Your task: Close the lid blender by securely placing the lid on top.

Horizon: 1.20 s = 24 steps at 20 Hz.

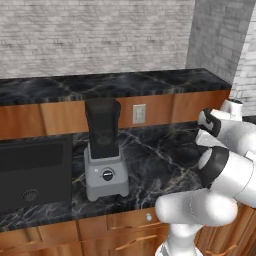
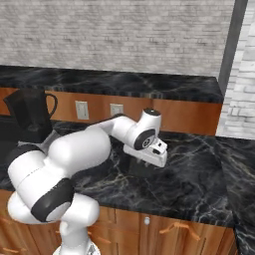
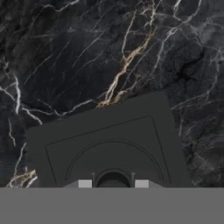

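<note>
gripper (image 3: pixel 113 183) clamped on lid (image 3: pixel 109 144), low on counter (image 3: pixel 65 57).

blender (image 1: pixel 105 155) on counter (image 1: pixel 165 160) before wall outlet (image 1: pixel 139 113), lid (image 3: pixel 109 144) flat on counter well right of it, sink (image 1: pixel 32 172) at blender's left

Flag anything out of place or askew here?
Only the lid: it lies flat on the counter under the tool, well away from the blender, whose jar stands open. Nothing spilled or damaged.
</note>
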Available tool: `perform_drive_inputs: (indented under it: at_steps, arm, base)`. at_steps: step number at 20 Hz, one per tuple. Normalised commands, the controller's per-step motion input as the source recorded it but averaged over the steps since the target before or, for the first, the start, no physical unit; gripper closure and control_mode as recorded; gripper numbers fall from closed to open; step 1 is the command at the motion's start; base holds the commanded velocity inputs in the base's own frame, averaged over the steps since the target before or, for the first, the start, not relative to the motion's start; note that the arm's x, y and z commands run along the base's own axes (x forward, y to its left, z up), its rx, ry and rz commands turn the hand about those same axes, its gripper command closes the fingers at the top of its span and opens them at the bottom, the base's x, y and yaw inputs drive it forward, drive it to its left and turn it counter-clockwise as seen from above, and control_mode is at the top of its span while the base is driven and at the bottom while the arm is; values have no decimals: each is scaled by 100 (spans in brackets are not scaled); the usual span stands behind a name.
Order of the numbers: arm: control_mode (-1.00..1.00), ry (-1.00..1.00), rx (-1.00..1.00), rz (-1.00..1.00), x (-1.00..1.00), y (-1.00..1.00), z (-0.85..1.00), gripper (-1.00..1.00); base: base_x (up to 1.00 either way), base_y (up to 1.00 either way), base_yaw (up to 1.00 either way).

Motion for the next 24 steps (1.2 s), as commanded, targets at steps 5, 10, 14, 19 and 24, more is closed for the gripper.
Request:
perform_drive_inputs:
  at_steps: [5,10,14,19,24]
  arm:
    - [-100,-25,0,0,-26,30,85,100]
    - [-100,-34,0,0,-64,12,17,100]
    - [-100,-27,0,-7,-37,35,96,100]
    - [-100,-15,-1,-7,-31,38,100,100]
    - [-100,-7,0,-3,-27,30,100,100]
  base:
    - [0,0,0]
    - [0,0,0]
    - [0,0,0]
    - [0,0,0]
    - [0,0,0]
